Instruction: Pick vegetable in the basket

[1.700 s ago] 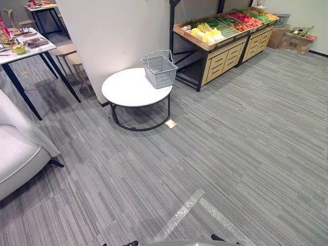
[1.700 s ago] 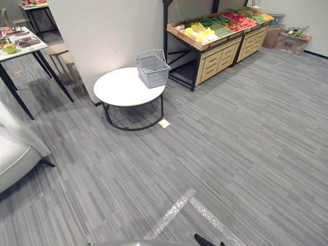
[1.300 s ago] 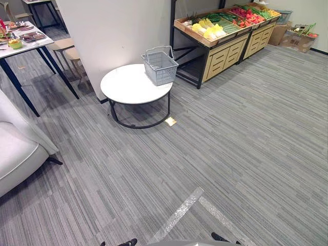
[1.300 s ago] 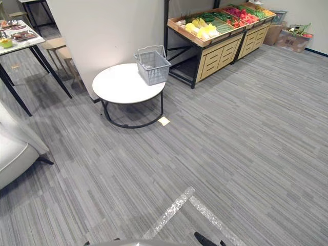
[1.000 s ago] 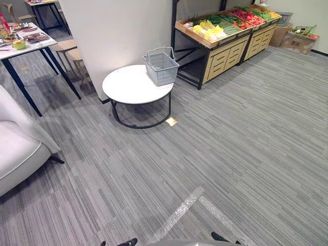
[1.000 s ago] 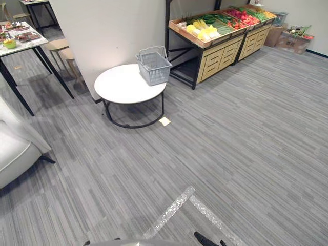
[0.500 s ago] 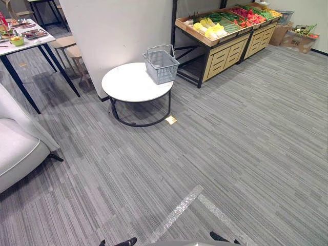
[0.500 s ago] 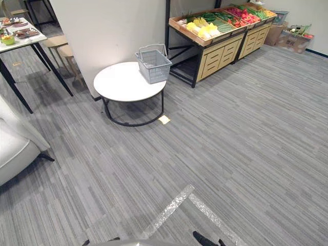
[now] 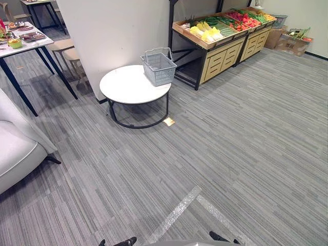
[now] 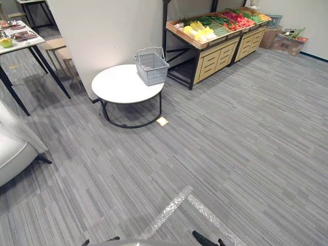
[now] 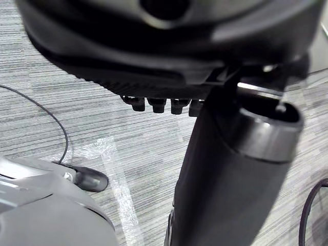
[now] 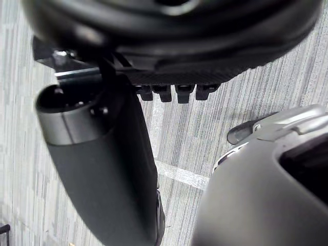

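Note:
A grey plastic basket with its handle up stands on the far edge of a round white table, several steps ahead on the left. Behind it, a wooden stand holds yellow vegetables, green ones and red ones in slanted trays. My left hand hangs low over the grey carpet, open and holding nothing. My right hand hangs the same way, fingers straight, with nothing in it.
A white pillar rises behind the round table. A pale sofa is at the left, with a dining table and stools beyond. Silver tape and a yellow marker lie on the carpet. Boxes sit far right.
The whole picture sways slightly between frames, so the camera has moved. The basket, table and vegetable stand keep their places.

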You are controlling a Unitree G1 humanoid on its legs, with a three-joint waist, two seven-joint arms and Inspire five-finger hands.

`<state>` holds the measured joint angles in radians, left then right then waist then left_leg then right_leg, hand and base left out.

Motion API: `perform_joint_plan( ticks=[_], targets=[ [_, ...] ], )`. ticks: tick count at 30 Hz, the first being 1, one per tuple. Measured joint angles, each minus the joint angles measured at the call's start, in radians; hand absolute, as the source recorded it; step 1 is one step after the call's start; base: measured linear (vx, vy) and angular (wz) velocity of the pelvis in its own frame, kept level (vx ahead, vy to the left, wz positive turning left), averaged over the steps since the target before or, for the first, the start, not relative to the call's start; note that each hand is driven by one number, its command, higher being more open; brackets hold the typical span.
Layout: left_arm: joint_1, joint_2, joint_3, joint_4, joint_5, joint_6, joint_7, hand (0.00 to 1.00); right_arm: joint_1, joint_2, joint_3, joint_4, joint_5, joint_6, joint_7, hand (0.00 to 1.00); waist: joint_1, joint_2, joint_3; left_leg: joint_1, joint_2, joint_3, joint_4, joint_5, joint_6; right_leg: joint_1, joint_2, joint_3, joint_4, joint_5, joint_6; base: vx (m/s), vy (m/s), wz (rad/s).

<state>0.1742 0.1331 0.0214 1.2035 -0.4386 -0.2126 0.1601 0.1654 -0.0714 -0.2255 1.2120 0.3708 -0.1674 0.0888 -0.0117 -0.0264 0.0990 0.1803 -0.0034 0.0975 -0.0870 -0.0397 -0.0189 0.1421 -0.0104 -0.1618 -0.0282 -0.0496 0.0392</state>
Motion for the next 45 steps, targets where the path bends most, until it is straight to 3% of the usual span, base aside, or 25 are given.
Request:
perform_joint_plan(
  ticks=[4, 14, 19, 22, 25, 31, 40, 43, 45],
  targets=[
    [0.000, 0.003, 0.000, 0.000, 0.000, -0.010, -0.031, 1.00, 0.004, 0.001, 0.019, 0.000, 0.030, -0.027, 0.009, 1.00, 0.000, -0.001, 0.002, -0.007, 0.000, -0.001, 0.000, 0.000, 0.000, -0.001, 0.001, -0.001, -0.006, 0.003, -0.004, 0.00, -0.010, 0.00],
    [0.004, 0.012, 0.026, -0.077, -0.016, -0.040, -0.214, 1.00, 0.002, -0.009, 0.010, -0.045, 0.011, -0.071, 0.059, 1.00, -0.002, 0.005, 0.005, -0.018, 0.000, 0.000, 0.000, -0.001, -0.001, -0.016, 0.002, 0.000, -0.007, 0.006, -0.010, 0.00, -0.001, 0.00],
    [-0.002, 0.011, 0.028, -0.143, -0.033, -0.039, -0.292, 1.00, -0.023, -0.010, 0.011, -0.100, -0.027, -0.135, 0.068, 1.00, -0.003, 0.010, 0.002, -0.031, -0.001, 0.000, 0.010, -0.001, -0.001, -0.033, -0.002, 0.003, 0.008, 0.006, -0.010, -0.05, -0.018, -0.01],
    [-0.001, 0.011, 0.027, -0.164, -0.033, -0.041, -0.313, 1.00, -0.025, -0.012, 0.015, -0.157, -0.085, -0.206, 0.063, 1.00, -0.004, 0.014, -0.003, -0.059, -0.002, 0.000, 0.023, -0.001, 0.000, -0.058, -0.004, 0.004, 0.017, 0.007, -0.011, -0.05, -0.017, 0.01],
    [0.009, 0.011, 0.026, -0.192, -0.032, -0.038, -0.306, 1.00, -0.023, -0.023, 0.032, -0.190, -0.097, -0.234, 0.065, 1.00, -0.004, 0.018, -0.005, -0.060, -0.002, -0.001, 0.028, -0.001, 0.000, -0.059, -0.005, 0.004, 0.021, 0.007, -0.011, -0.01, -0.007, 0.00],
    [0.016, 0.011, 0.026, -0.202, -0.032, -0.037, -0.268, 1.00, -0.019, -0.042, 0.055, -0.220, -0.093, -0.234, 0.088, 1.00, -0.005, 0.029, -0.013, -0.069, -0.002, 0.000, 0.042, -0.005, 0.006, -0.069, -0.007, 0.006, 0.036, 0.007, -0.011, -0.01, -0.002, -0.01],
    [0.039, 0.004, 0.068, -0.198, -0.031, -0.038, -0.104, 1.00, 0.027, -0.041, 0.069, -0.217, -0.091, -0.226, 0.089, 1.00, -0.010, 0.027, -0.036, -0.071, -0.002, -0.007, 0.072, -0.006, 0.007, -0.067, -0.011, 0.000, 0.064, 0.002, -0.018, -0.04, -0.012, 0.02],
    [0.037, -0.006, 0.110, -0.196, -0.031, -0.038, -0.078, 1.00, 0.033, -0.041, 0.069, -0.215, -0.076, -0.225, 0.088, 1.00, -0.019, 0.034, -0.009, -0.130, 0.005, -0.019, 0.239, -0.092, 0.007, -0.091, -0.022, -0.008, 0.184, -0.062, -0.035, -0.11, -0.024, 0.10],
    [0.037, -0.015, 0.132, -0.197, -0.032, -0.038, -0.069, 1.00, 0.041, -0.042, 0.069, -0.215, -0.050, -0.225, 0.088, 1.00, -0.018, 0.050, 0.019, -0.179, 0.029, -0.023, 0.405, -0.181, -0.011, -0.111, -0.016, -0.012, 0.290, -0.124, -0.041, -0.13, -0.036, 0.01]
  ],
)
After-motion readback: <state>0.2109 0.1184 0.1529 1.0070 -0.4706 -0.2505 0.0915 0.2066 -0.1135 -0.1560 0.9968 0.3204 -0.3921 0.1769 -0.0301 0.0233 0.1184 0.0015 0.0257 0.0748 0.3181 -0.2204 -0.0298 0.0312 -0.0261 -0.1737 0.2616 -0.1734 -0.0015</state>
